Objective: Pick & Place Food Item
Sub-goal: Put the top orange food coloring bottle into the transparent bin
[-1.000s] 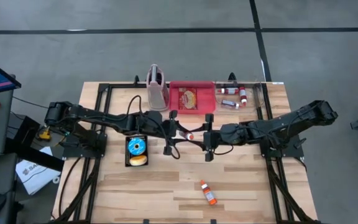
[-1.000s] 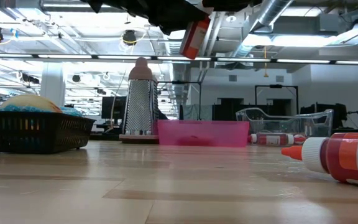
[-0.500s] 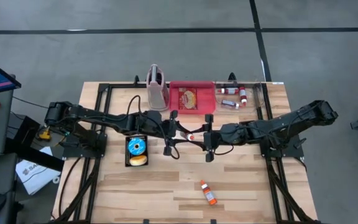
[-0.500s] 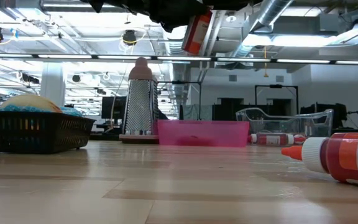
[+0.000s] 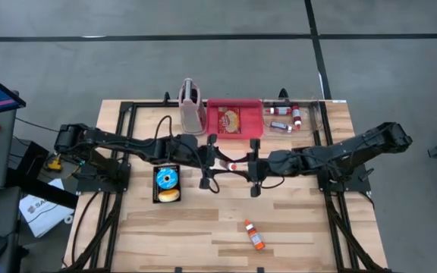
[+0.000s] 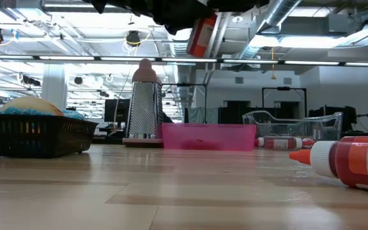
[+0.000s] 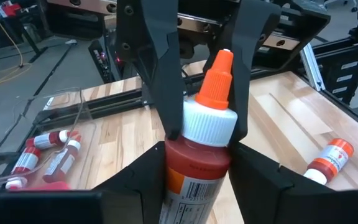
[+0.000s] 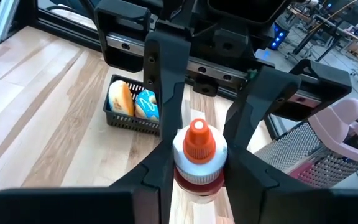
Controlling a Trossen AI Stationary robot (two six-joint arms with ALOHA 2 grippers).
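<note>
A red sauce bottle (image 5: 230, 161) with a white cap and an orange tip hangs high over the middle of the table, between my two grippers. My left gripper (image 7: 197, 183) comes from the table's left and is shut on the bottle's red body. From the right, my right gripper (image 8: 197, 177) meets it, its fingers closed on the cap end. In the low view the bottle (image 6: 203, 35) shows tilted under the dark grippers. My left gripper pinches the bottle's red body (image 7: 194, 165) between its two fingers, one on each side. The fingers come nearly level from the table's left and lie along the bottle. The bottle is lifted clear, cap end toward the other arm. My right gripper has the white cap (image 8: 184, 157) between its two fingers, one on each side, the orange tip facing its wrist. The fingers (image 7: 166, 93) reach in nearly level from the table's right. The bottle is clear of the table.
A black basket (image 5: 167, 184) with donuts sits left of centre. A grater (image 5: 191, 106), a pink tray (image 5: 234, 119) and a clear tray (image 5: 290, 117) with small bottles line the far edge. Another sauce bottle (image 5: 253, 235) lies near the front edge.
Both arms have kept their place. In the low view the bottle has shifted slightly upward under the grippers.
</note>
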